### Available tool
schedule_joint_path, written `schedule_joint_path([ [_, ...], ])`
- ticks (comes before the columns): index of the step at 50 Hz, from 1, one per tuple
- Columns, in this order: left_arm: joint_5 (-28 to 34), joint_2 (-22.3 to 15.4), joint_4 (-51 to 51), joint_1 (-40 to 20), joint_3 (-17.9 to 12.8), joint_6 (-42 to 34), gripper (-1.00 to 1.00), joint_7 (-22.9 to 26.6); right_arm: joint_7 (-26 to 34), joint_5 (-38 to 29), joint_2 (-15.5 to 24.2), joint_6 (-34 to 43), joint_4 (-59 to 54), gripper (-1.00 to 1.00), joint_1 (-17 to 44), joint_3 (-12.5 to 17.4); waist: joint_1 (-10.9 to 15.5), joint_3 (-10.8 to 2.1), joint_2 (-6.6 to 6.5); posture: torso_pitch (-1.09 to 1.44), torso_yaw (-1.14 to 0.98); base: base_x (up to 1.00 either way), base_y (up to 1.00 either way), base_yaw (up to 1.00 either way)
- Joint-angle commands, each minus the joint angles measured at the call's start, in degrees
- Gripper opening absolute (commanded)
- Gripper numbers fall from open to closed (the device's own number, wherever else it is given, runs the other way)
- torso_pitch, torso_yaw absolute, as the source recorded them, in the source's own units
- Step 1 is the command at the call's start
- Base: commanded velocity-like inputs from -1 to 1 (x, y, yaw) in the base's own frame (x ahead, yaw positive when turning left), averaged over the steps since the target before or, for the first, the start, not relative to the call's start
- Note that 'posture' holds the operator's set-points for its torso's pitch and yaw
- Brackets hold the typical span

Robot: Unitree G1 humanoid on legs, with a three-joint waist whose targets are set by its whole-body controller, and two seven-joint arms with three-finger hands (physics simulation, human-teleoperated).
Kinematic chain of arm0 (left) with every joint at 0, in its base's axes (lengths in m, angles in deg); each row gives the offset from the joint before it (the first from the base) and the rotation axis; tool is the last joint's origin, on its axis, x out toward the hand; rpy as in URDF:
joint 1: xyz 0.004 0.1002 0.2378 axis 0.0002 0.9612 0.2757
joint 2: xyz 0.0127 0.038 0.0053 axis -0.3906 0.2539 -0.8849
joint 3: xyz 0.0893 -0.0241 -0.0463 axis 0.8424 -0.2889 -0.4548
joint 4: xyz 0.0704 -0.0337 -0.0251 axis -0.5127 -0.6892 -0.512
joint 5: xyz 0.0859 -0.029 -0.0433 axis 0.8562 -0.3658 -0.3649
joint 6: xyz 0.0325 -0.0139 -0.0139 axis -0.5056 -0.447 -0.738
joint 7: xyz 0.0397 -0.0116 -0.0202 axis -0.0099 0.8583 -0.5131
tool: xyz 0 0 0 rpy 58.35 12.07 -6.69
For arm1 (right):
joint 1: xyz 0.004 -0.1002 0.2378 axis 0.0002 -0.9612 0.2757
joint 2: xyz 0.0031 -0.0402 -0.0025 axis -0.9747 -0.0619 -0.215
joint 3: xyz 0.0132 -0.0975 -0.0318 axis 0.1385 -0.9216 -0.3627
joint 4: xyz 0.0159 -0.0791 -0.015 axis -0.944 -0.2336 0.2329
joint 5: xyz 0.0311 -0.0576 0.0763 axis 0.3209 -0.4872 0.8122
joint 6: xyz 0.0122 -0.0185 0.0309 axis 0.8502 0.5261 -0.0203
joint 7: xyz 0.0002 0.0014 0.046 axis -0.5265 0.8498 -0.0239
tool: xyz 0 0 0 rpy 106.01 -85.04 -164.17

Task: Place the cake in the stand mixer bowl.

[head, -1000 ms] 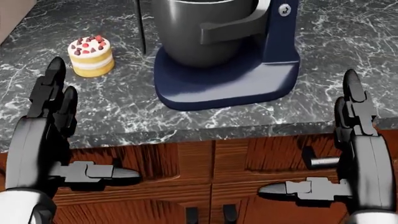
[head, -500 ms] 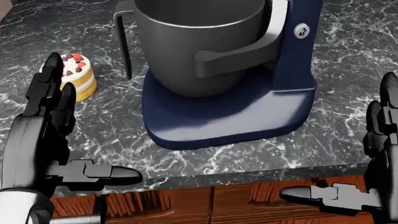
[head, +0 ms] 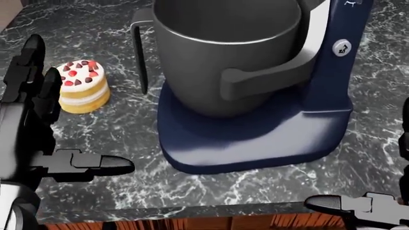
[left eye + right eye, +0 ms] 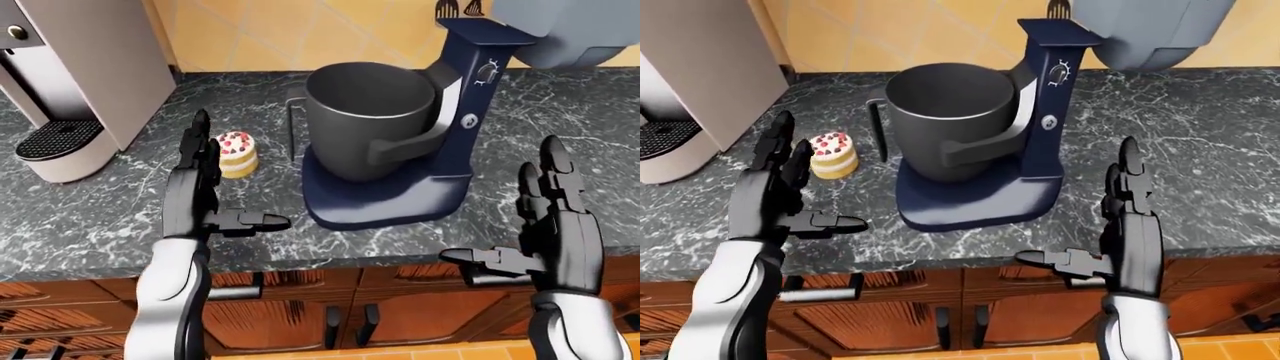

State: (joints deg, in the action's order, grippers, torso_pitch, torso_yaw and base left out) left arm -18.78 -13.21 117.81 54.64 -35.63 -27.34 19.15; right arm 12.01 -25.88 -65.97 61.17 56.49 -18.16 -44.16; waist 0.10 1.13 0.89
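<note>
The dark marble table carries a navy stand mixer whose grey bowl stands open-topped under the raised head. Left of the bowl in the left-eye view sits the small cake, upright on the table, apart from the bowl's handle. The left hand is the nearer one, fingers spread and empty, the cake just beyond its fingertips. The right hand, equally splayed and empty, hangs well apart, right of the mixer.

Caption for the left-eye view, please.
Both hands open, left beside the cake, right at the counter's edge, mixer bowl empty.
</note>
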Motion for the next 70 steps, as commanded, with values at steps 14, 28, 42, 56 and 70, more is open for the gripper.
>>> schedule_joint_path([
  [14, -1.12, -6.84, -10.48, -13.77, -4.27, 3.52, 1.00, -1.09, -0.31, 0.45, 0.03, -4.24, 0.10, 1.00, 0.09, -0.28, 0.00, -0.42, -0.34, 0.00, 0.00, 0.00, 0.00, 0.00],
  [28, -0.04, -12.23, -29.90, -23.59, -4.68, 12.24, 1.00, -1.45, -0.44, 0.68, -0.11, -6.13, -1.35, 1.00, -0.29, -0.76, -0.03, -0.77, -0.61, 0.00, 0.00, 0.00, 0.00, 0.00],
  [42, 1.90, -15.09, -57.54, -32.39, -3.55, 26.65, 1.00, -1.50, -0.33, 0.81, -0.28, -7.24, -2.05, 1.00, -0.70, -1.12, 0.07, -1.37, -0.51, 0.00, 0.00, 0.00, 0.00, 0.00],
  [56, 3.72, -14.04, -71.55, -38.83, -1.63, 33.12, 1.00, -1.58, -0.12, 1.11, -0.38, -7.53, -2.06, 1.00, -0.96, -0.99, -0.03, -1.91, -0.45, 0.00, 0.00, 0.00, 0.00, 0.00],
  [70, 4.68, -13.15, -84.00, -42.67, -0.68, 40.15, 1.00, -2.50, -0.01, 1.54, -0.49, -8.33, -2.36, 1.00, -1.21, -0.87, -0.28, -2.01, -0.60, 0.00, 0.00, 0.00, 0.00, 0.00],
])
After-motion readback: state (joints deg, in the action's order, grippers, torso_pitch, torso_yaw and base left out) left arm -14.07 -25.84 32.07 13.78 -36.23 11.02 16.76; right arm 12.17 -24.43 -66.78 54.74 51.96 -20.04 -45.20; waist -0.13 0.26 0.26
